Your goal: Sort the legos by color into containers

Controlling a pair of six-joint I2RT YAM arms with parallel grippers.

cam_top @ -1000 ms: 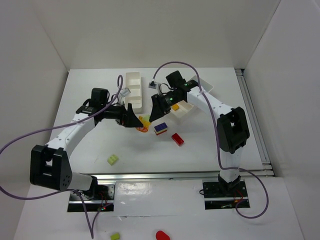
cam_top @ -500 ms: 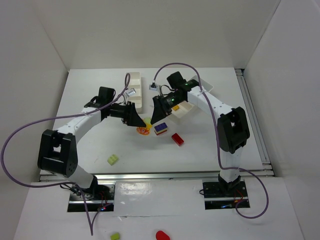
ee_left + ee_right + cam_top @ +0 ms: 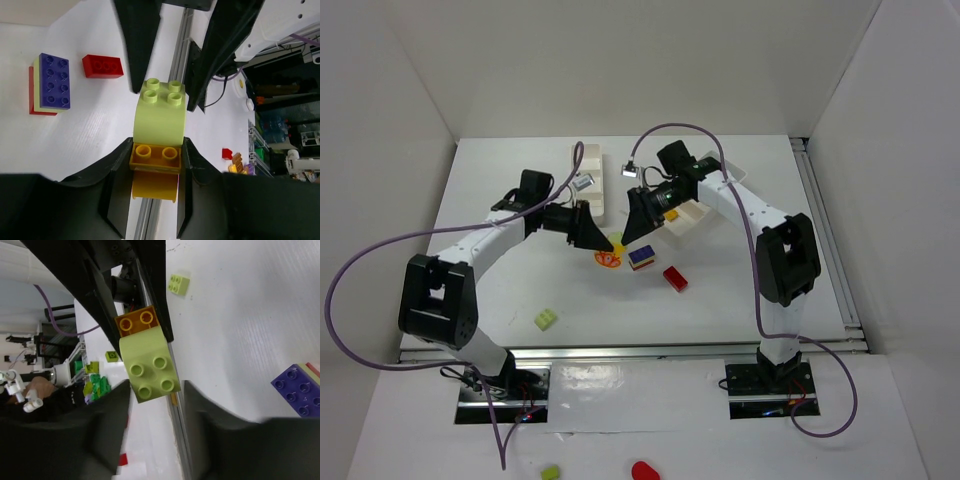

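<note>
Left wrist: one lime lego; one orange lego; three red legos

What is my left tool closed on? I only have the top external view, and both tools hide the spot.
Observer: The left wrist view shows the left tool shut on an orange brick.
Operator: Is anything stuck to it?
Observer: Yes, a lime green brick is joined to it.
Operator: And my other arm?
Observer: The right wrist view shows the right tool open around that lime green brick, so only the left tool holds the joined pair.
</note>
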